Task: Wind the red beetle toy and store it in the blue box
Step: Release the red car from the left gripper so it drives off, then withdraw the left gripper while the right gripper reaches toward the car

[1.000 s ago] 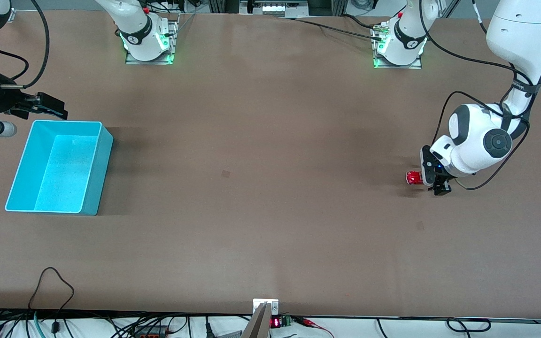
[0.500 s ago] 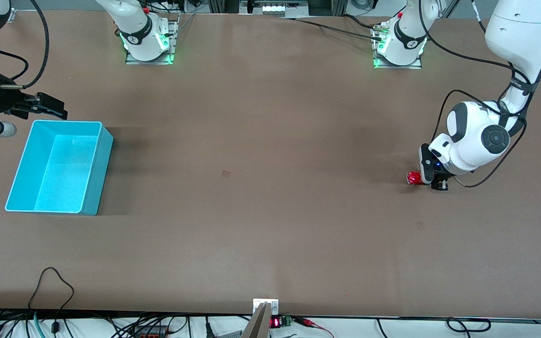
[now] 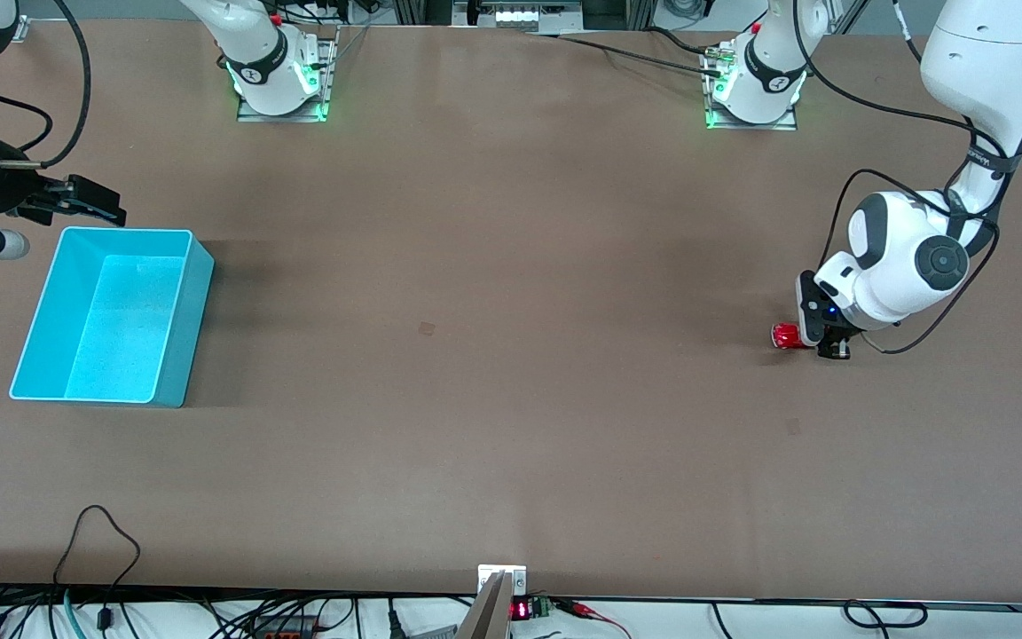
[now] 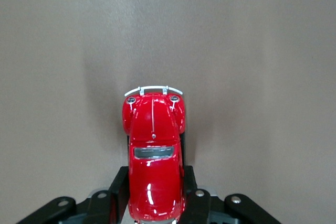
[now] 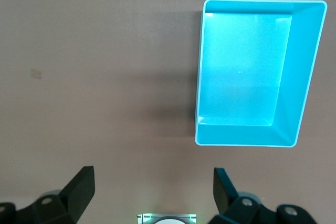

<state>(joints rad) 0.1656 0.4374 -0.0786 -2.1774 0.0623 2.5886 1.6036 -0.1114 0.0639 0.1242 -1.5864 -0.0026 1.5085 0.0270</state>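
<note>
The red beetle toy is on the table near the left arm's end, with its nose pointing away from the hand. My left gripper is shut on its rear half. In the left wrist view the toy sits between the black fingers of the gripper. The blue box stands empty at the right arm's end. My right gripper hovers open and empty beside the box's edge nearest the robot bases. The right wrist view shows the box ahead of the open gripper.
The two arm bases with green lights stand along the table's edge farthest from the front camera. Cables and a small clamp lie at the edge nearest the front camera. Bare brown tabletop lies between toy and box.
My left hand dropped slightly, then shifted a little toward the left arm's end of the table with the toy in its grip. The right arm has not moved.
</note>
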